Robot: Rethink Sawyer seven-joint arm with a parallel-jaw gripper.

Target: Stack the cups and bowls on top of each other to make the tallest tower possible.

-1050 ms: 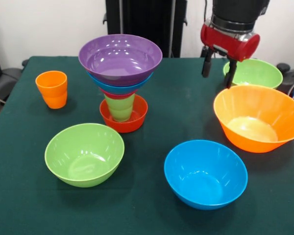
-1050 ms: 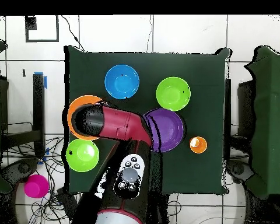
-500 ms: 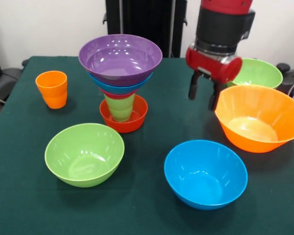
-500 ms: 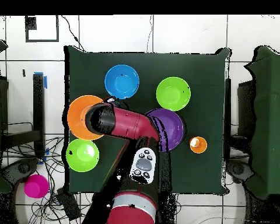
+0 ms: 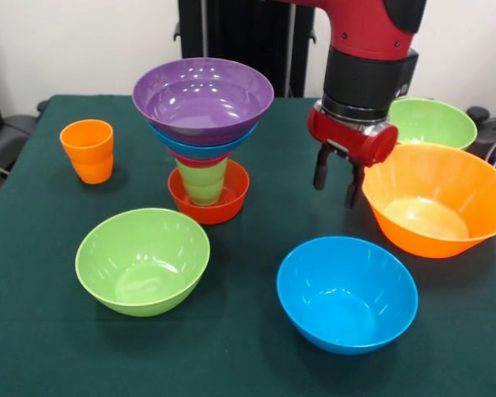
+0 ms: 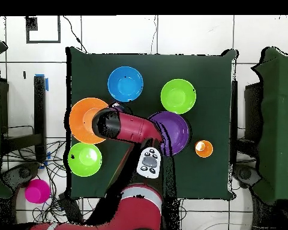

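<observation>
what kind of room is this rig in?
Likely a robotics lab: a green cloth-covered table on a white tiled floor, loose cables beside it, and a red and black robot arm.

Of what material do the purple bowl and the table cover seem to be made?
The purple bowl looks like glossy moulded plastic: bright highlights lie on its smooth inside. The table cover seems a matt dark green cloth, perhaps felt; it shows no shine.
</observation>
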